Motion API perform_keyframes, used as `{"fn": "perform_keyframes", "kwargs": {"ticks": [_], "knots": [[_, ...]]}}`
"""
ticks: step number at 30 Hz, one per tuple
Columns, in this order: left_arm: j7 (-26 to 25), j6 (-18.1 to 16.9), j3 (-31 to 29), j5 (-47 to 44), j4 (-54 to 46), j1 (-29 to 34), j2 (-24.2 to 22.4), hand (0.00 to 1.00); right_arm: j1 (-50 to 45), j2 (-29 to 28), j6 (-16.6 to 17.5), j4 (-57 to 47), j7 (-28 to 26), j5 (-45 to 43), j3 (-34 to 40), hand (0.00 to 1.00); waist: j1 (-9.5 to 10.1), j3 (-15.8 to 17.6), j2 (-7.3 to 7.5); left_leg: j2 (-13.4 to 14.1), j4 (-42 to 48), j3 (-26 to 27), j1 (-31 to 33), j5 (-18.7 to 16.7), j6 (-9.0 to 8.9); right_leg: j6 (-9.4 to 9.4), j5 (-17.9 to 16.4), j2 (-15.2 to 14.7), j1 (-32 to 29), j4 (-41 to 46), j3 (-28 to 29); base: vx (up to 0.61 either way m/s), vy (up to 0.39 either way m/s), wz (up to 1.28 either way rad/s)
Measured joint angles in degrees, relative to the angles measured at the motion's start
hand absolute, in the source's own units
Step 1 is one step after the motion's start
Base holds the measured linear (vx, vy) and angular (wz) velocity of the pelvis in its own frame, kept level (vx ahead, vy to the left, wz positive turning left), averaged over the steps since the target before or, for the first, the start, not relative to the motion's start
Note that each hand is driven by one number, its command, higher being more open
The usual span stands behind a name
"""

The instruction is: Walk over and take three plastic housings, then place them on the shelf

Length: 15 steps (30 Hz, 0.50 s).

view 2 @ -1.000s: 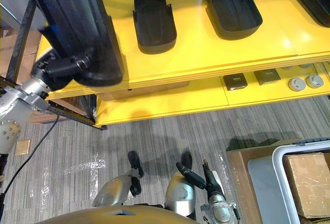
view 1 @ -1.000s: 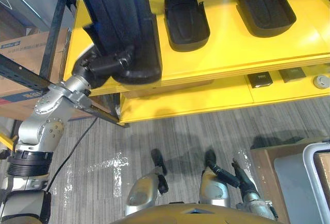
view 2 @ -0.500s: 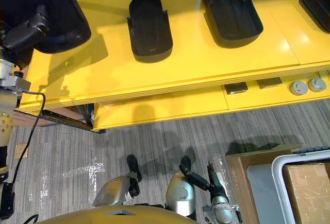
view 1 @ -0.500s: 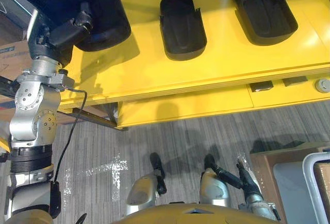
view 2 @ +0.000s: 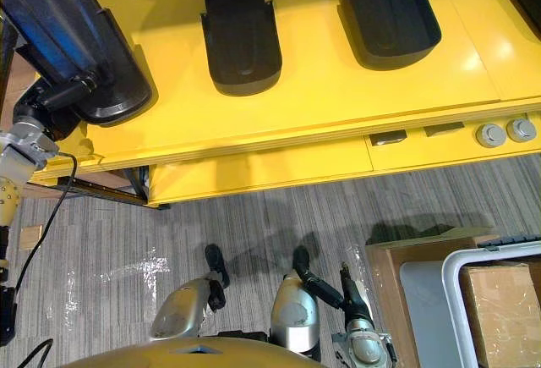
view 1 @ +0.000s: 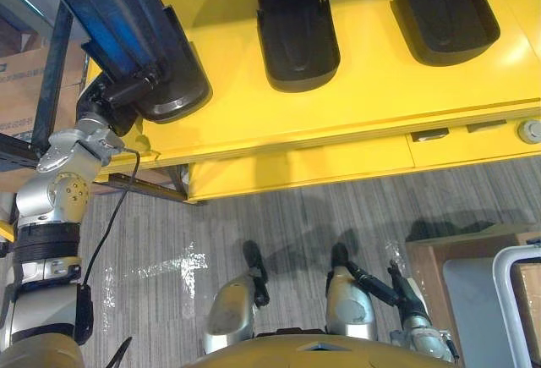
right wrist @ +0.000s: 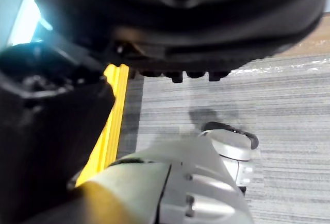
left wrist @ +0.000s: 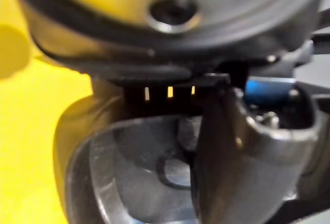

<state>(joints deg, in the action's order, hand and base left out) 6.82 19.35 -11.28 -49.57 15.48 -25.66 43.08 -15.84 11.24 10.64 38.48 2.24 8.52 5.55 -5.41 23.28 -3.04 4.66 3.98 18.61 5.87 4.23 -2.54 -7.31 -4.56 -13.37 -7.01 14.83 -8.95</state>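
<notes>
My left hand [view 1: 117,97] is shut on the near end of a black plastic housing [view 1: 127,30]. It holds the housing tilted over the left end of the yellow shelf [view 1: 372,89], and I cannot tell whether the housing touches the shelf. In the left wrist view the thumb [left wrist: 247,147] lies across the housing's rim [left wrist: 103,183]. Three more black housings [view 1: 296,21] [view 1: 439,4] lie on the shelf to the right. My right hand [view 1: 404,296] hangs low at the lower right with straight fingers, holding nothing.
A lower yellow shelf holds small black boxes [view 2: 387,137] and round grey parts [view 2: 492,134]. A brown stand with a white-rimmed bin [view 2: 461,292] is at the lower right. A dark rack post [view 1: 51,72] and a cardboard box [view 1: 19,89] stand on the left.
My left hand swung the housing up and leftward from in front of the shelf's edge, then brought it down over the shelf's left end. The right hand has stayed put.
</notes>
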Motion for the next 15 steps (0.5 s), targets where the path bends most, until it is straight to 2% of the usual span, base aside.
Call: {"fn": "perform_keyframes", "kwargs": {"ticks": [7, 8, 15], "knots": [[1.2, 2.4, 0.3, -0.7, 1.2, -3.7, 0.9, 0.00, 1.1, 0.0, -0.2, -0.2, 0.0, -0.8, -0.7, 1.00, -0.04, 2.0, -0.05, 0.6, 1.8, 0.0, 0.7, -0.8, -0.14, 0.06, -0.1, 0.2, 0.0, 0.2, 0.0, 0.00, 0.000, 0.00], [1.3, 2.4, 0.3, -1.2, 1.9, -3.8, 1.2, 1.00, 1.1, 0.0, -0.2, -0.3, 0.0, -0.8, -0.7, 1.00, -0.05, 2.0, -0.04, 0.6, 1.8, 0.0, 0.7, -0.9, -0.19, 0.06, -0.1, 0.3, 0.0, 0.2, 0.0, 0.00, 0.000, 0.00], [1.8, 2.0, -0.4, 1.0, 7.9, -6.2, 2.8, 1.00, 1.1, 0.0, -0.3, -0.6, 0.1, -1.1, -1.7, 1.00, -0.38, 2.0, -0.02, 1.1, 1.8, 0.1, 0.7, -1.0, -0.35, 0.21, -0.2, 0.7, 0.0, 0.2, -0.1, 0.00, 0.000, 0.00]]}}
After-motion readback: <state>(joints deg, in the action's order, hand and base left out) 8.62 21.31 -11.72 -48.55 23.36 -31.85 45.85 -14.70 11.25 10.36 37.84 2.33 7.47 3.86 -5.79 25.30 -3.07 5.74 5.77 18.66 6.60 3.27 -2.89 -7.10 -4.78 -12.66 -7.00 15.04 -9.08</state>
